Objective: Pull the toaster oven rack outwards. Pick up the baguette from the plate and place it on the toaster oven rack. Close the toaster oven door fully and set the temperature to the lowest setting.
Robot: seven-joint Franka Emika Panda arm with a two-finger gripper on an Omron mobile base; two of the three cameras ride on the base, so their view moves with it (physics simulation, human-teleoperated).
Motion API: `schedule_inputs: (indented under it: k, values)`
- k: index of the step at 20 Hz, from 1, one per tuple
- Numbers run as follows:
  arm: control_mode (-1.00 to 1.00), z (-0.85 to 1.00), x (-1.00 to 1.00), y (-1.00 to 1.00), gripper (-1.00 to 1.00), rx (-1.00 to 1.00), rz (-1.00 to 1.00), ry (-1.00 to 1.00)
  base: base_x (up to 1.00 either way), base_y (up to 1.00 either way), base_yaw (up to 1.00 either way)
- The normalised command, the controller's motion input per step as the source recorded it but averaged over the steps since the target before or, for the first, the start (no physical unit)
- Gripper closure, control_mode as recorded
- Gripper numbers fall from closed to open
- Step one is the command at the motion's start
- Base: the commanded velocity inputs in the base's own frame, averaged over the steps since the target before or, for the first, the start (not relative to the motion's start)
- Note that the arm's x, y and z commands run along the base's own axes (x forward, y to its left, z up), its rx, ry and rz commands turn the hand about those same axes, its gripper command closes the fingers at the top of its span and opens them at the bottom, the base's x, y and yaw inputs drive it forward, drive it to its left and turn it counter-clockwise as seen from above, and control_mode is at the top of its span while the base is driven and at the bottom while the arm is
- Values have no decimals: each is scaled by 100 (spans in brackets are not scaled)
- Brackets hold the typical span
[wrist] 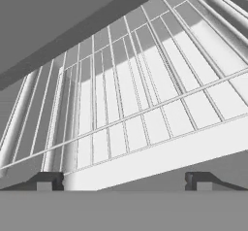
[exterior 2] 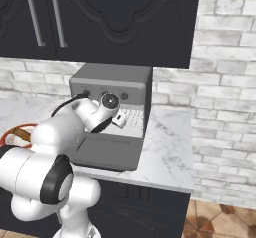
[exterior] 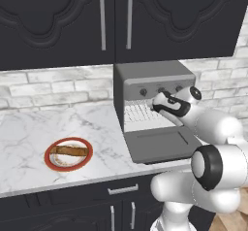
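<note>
On my bench [exterior: 29, 128], left of the oven [exterior: 145, 74], the baguette [exterior: 71, 151] lies across the plate [exterior: 68, 154], well apart from the oven. The oven's door [exterior: 157, 145] hangs down flat in front of its opening. My end effector [wrist: 124, 180] is at the mouth of that opening, fingertips [wrist: 47, 180] spread wide with nothing between them, just before the front edge of the rack [wrist: 131, 104], which sits inside the oven.
</note>
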Motion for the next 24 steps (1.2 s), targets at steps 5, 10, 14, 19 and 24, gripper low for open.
schedule_inputs:
  k: [5,10,14,19,24]
  values:
    - [-100,-14,0,0,-100,0,4,-17,0,0,0]
    - [-100,-9,11,0,-100,0,3,-19,0,0,0]
    - [-100,-1,21,0,-100,0,0,-3,0,0,0]
    - [-100,0,26,0,-100,0,0,0,0,0,0]
    - [-100,0,33,0,-100,0,0,3,0,0,0]
